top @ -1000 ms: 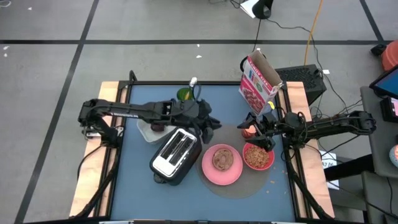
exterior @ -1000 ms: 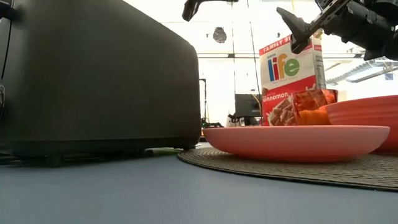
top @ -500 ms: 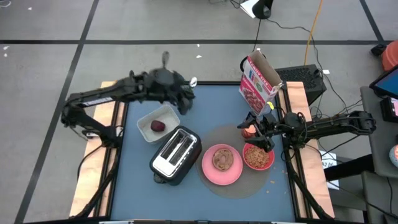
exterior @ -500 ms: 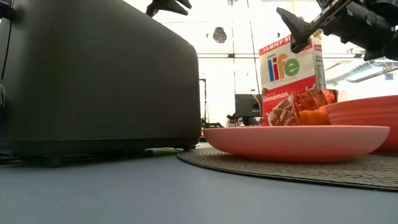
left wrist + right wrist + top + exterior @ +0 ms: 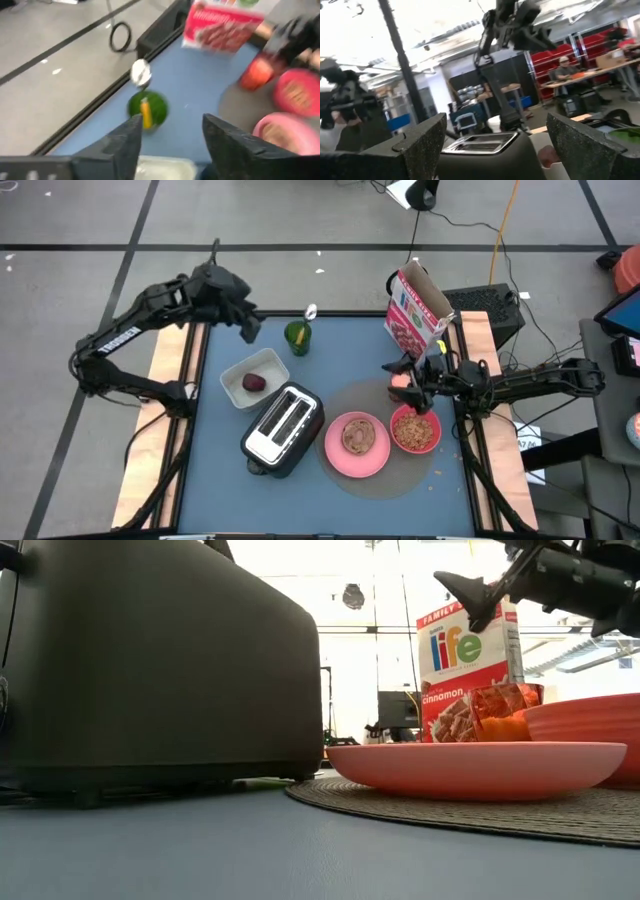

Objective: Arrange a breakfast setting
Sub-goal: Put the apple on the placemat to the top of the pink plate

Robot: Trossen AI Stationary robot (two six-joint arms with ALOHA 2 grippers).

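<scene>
While the left end effector [image 5: 247, 326] hangs at the upper left of the high view, over the far left corner of the desk [image 5: 350, 350], its two fingers stand apart with nothing between them. Just to its right in that view sits a green cup [image 5: 297, 337] with a silver-headed, yellow-handled spoon [image 5: 309, 313] standing in it. Below that, a white rectangular container [image 5: 254, 375] holds the dark red fruit [image 5: 254, 383], and the silver-and-black toaster [image 5: 283, 427] lies just beside it toward the frame's middle. On a round woven mat [image 5: 375, 478] in the lower centre rests the large pink plate [image 5: 357, 443] with the browned bread [image 5: 358, 435] on it. Touching the plate's right side is the red bowl [image 5: 416, 431], filled with cereal. The right end effector [image 5: 405, 372] hovers above the small pink cup [image 5: 401, 385], just above the bowl in the frame, its fingers spread wide and empty. A cereal box [image 5: 417, 310] stands at the upper right of the desk.
</scene>
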